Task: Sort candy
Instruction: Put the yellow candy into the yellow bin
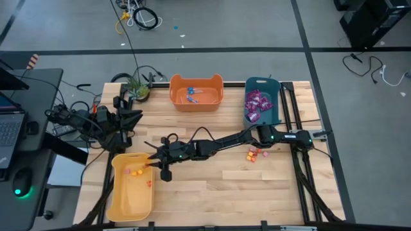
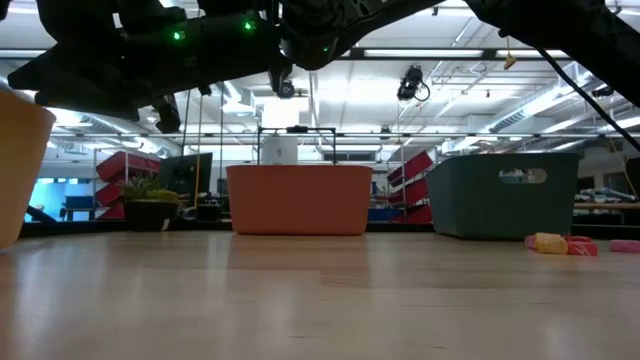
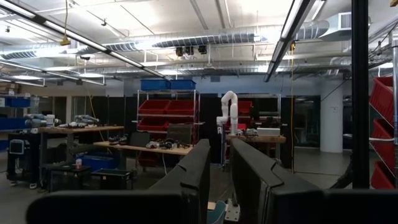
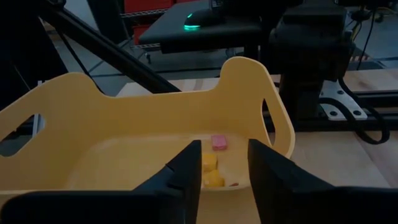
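On the tabletop (image 1: 212,186) three bins stand. One bin (image 1: 196,92) is at the far edge near the middle, with lollipops (image 1: 192,94) in it. A second bin (image 1: 262,101) is to its right at the far right, holding flat packets (image 1: 257,104). The third bin (image 1: 131,186) is at the near left, with a few small pieces (image 1: 137,173) in it. Loose pieces (image 1: 254,154) lie on the tabletop, near side of the second bin. The right gripper (image 1: 153,163) hangs over the third bin's far right edge. The left gripper (image 3: 214,180) waits at the far left.

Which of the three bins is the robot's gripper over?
The yellow bin at the table's left front. The right gripper hovers over its rim; the orange bin and teal bin sit at the back.
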